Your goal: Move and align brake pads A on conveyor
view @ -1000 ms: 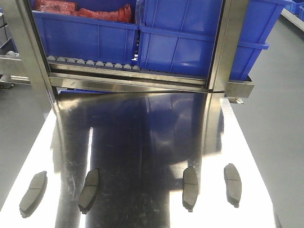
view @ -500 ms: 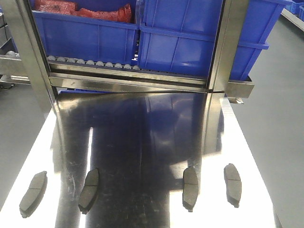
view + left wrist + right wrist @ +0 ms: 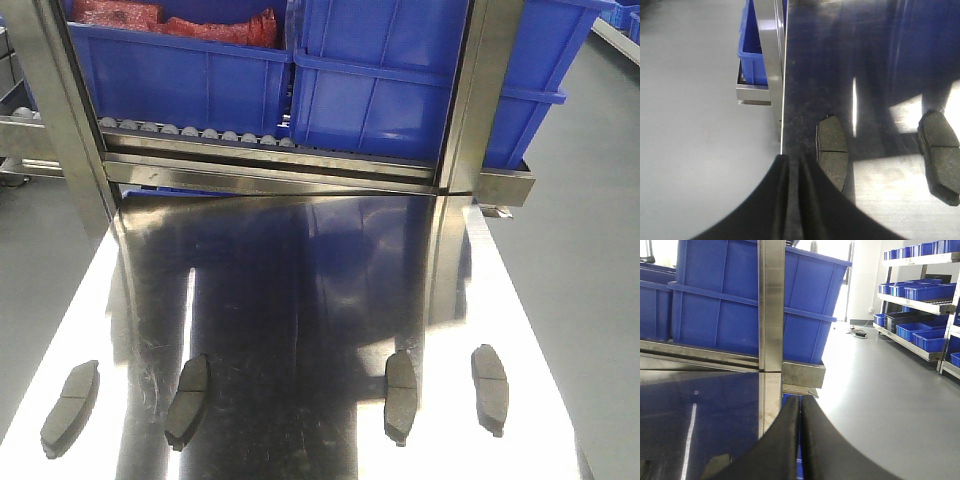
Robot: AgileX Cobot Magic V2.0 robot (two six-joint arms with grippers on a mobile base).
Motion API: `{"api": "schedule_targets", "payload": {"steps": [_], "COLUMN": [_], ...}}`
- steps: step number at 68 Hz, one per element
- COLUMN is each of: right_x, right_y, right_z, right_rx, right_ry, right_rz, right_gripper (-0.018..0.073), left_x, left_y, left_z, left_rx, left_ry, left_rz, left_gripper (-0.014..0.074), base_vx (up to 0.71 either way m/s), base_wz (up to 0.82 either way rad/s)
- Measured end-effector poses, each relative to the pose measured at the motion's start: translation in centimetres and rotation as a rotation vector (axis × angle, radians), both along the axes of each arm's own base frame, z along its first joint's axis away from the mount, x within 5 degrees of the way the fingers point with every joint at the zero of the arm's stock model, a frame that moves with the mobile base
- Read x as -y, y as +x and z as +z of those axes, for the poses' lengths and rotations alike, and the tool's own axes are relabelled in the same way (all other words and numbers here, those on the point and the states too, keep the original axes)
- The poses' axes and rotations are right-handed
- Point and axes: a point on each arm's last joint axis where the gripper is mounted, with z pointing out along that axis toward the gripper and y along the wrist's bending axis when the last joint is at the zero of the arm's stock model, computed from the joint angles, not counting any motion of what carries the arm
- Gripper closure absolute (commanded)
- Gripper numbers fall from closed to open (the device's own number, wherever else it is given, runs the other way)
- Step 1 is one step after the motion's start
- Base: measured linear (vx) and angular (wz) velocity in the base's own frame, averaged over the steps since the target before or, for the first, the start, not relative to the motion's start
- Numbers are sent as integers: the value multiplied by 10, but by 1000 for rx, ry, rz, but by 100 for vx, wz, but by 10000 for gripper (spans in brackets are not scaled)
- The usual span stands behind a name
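Four flat, slightly curved grey-brown brake pads [image 3: 188, 400], each crossed by a thin groove, lie apart in a loose row near the front of the shiny, reflective stainless-steel table [image 3: 300, 300]. Two are left of its middle and two right, all set lengthwise toward the rack. Behind the table, big blue plastic bins [image 3: 390, 90] stand on a steel roller rack [image 3: 200, 135]; one bin holds red bundles [image 3: 170, 20]. The left gripper [image 3: 794, 160] has its black fingers pressed together, gripping nothing, over the table's left edge just beside the outermost pad [image 3: 832, 160]. The right gripper [image 3: 800, 402] is likewise pressed together and empty, facing an upright steel post [image 3: 771, 305].
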Motion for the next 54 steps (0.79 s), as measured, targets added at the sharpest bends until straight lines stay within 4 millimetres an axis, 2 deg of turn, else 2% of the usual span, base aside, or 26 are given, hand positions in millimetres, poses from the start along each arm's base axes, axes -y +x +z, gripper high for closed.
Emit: {"api": "schedule_targets", "payload": {"steps": [10,15,20,42,48,54], "right_x": [0,0,0,0,0,0], "right_y": [0,0,0,0,0,0], "right_z": [0,0,0,0,0,0], "right_rx": [0,0,0,0,0,0], "right_ry": [0,0,0,0,0,0], "right_rz": [0,0,0,0,0,0], "right_gripper": [571,571,571,571,571,571], "left_x": [0,0,0,0,2,4], "left_y": [1,0,1,-1,1,9], "left_z": [4,4,4,-3,3,16], "left_rx": [7,6,7,-21,-30,-34], "left_ry": [4,4,4,-6,-32,-49], "left_rz": [-3,-3,-3,-1,-1,-20], "left_gripper": [172,94,55,68,78,83], "base_vx": [0,0,0,0,0,0], "base_wz": [0,0,0,0,0,0]}}
